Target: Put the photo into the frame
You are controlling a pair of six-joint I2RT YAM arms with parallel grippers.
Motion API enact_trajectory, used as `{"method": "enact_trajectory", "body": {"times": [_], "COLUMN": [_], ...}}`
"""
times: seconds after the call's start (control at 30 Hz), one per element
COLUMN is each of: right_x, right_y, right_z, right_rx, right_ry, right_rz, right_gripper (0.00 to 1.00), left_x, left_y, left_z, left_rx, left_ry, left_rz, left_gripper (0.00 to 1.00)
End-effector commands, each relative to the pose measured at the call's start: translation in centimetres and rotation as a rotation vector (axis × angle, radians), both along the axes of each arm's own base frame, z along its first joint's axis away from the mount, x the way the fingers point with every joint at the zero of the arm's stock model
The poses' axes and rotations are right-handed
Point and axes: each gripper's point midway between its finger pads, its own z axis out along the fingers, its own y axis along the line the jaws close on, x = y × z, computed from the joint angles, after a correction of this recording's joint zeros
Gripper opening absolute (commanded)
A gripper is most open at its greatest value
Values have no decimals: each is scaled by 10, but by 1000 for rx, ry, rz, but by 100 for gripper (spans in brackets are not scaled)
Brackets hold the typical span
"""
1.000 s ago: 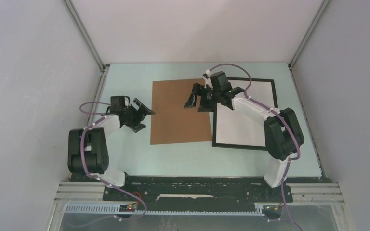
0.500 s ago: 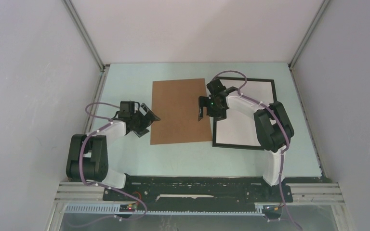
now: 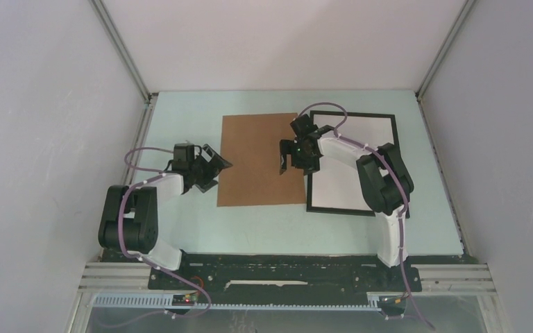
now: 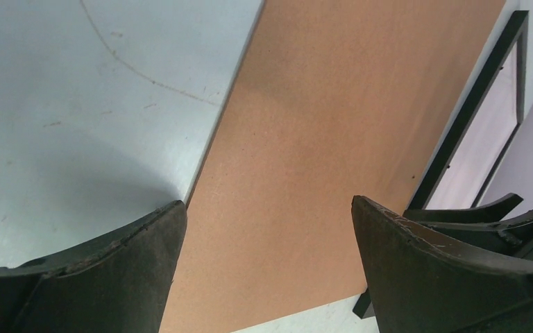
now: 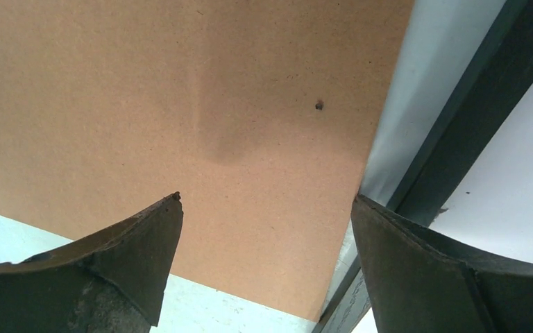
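1. Over the last second, the right gripper point(image 3: 288, 165) has come down beside the large thin-edged black rectangular picture frame point(image 5: 454, 132). It now hangs over the right edge of the plain brown cardboard board point(image 3: 260, 159). The left gripper point(image 3: 221, 170) has edged closer to the board's left edge.
2. Read this as both arms bracketing the board, probably to lift or shift it. The insertion step itself does not look begun.
3. Note that the rectangular glossy photo appears in no view. The frame lies flat on the pale blue-green table point(image 3: 250, 229), just right of the board, and shows only a plain white surface point(image 3: 350, 173). You cannot tell whether the photo lies face down there or under the board.
4. Check the poses. The right arm is folded, with its wrist reaching left across the frame's far-left corner. The left arm is bent at the elbow, with its fingers pointing right.
5. Confirm both claws are released, with jaws spread wide and nothing between them.
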Motion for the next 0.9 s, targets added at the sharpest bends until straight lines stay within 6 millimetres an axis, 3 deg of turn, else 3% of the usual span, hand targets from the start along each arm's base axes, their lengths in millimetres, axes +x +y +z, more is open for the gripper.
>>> {"method": "enact_trajectory", "body": {"times": [0.0,0.07,0.17,0.33,0.63,0.73,0.87], "right_x": [-7,-17,-30,-39,-65,-72,-80], "right_y": [10,28,58,93,89,89,88], "right_z": [-7,-11,8,77,110,132,165], "right_rx": [60,179,406,634,687,710,751], "right_ry": [82,127,165,107,66,25,-16], "right_rz": [-4,19,64,166,148,158,170], "right_gripper": [97,97,96,96,96,96,96], "left_x": [-13,-12,-13,-17,-41,-53,-63], "left_y": [-8,-17,-31,-45,-63,-68,-69], "left_z": [-25,-24,-17,12,95,98,84], "left_rx": [-45,-95,-184,-291,-284,-276,-271], "left_ry": [68,66,47,-13,-194,-191,-157], "left_rz": [-3,-23,-53,-82,-171,-185,-177], "left_gripper": [100,100,100,99,99,100,99]}}
